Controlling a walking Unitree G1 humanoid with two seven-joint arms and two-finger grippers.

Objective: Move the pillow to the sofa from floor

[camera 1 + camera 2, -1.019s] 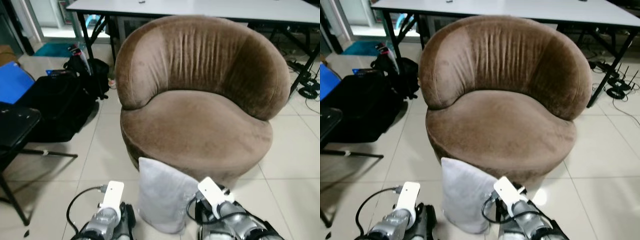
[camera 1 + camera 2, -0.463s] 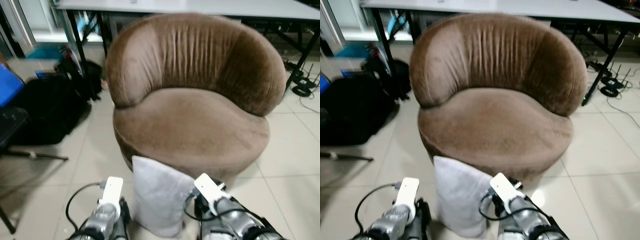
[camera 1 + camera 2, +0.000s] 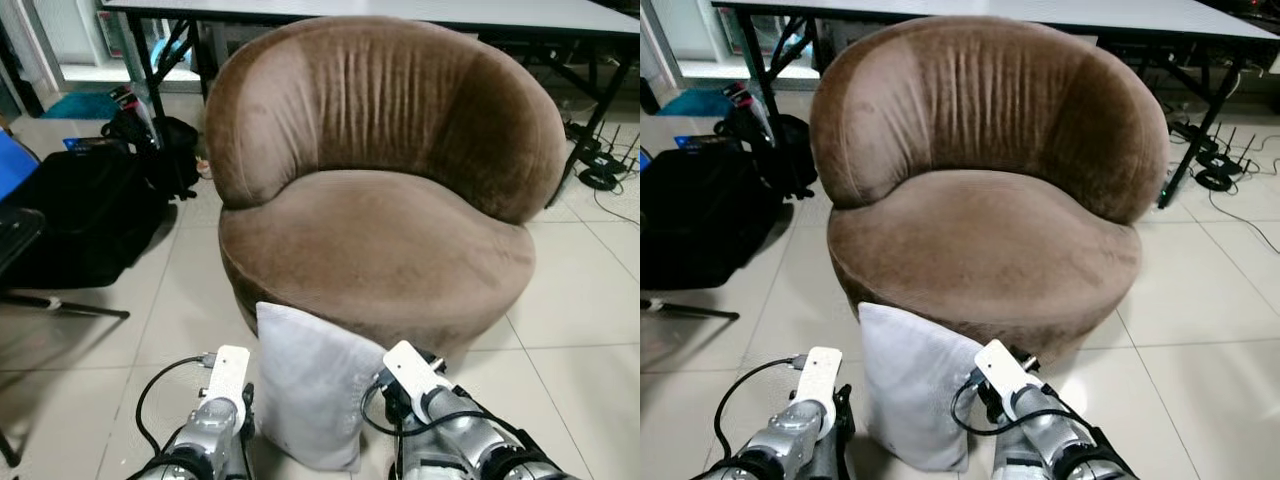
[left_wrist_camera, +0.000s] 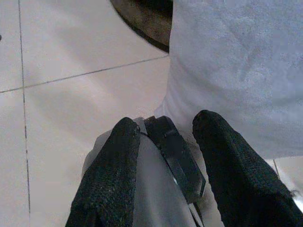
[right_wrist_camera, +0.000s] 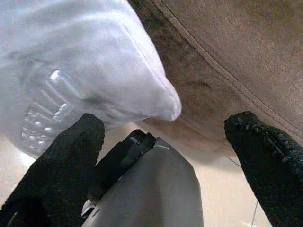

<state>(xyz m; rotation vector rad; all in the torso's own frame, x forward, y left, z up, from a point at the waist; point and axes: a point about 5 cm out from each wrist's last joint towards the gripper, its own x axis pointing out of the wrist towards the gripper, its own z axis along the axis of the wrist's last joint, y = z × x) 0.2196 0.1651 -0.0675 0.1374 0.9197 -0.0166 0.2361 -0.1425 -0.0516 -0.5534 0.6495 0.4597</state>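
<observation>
A light grey pillow (image 3: 308, 392) stands on edge on the tiled floor, leaning against the front of the round brown sofa chair (image 3: 380, 240). My two silver arms flank it, the left arm (image 3: 215, 425) on one side and the right arm (image 3: 430, 410) on the other. In the left wrist view my left gripper (image 4: 165, 120) is open, low over the tiles, with the pillow (image 4: 236, 66) just beside one fingertip. In the right wrist view my right gripper (image 5: 165, 122) is wide open, with a pillow corner (image 5: 161, 101) and the sofa's base (image 5: 222, 52) ahead of it.
Black bags (image 3: 85, 210) lie on the floor left of the sofa. A black chair (image 3: 15, 235) stands at the left edge. Behind the sofa is a table with black legs (image 3: 195, 55). Cables and plugs (image 3: 600, 170) lie at the right. Bare tiles surround the pillow.
The camera has shifted, so the sofa sits a little further left and higher in the picture. The pillow still leans on the sofa front, and both arms stay either side of it.
</observation>
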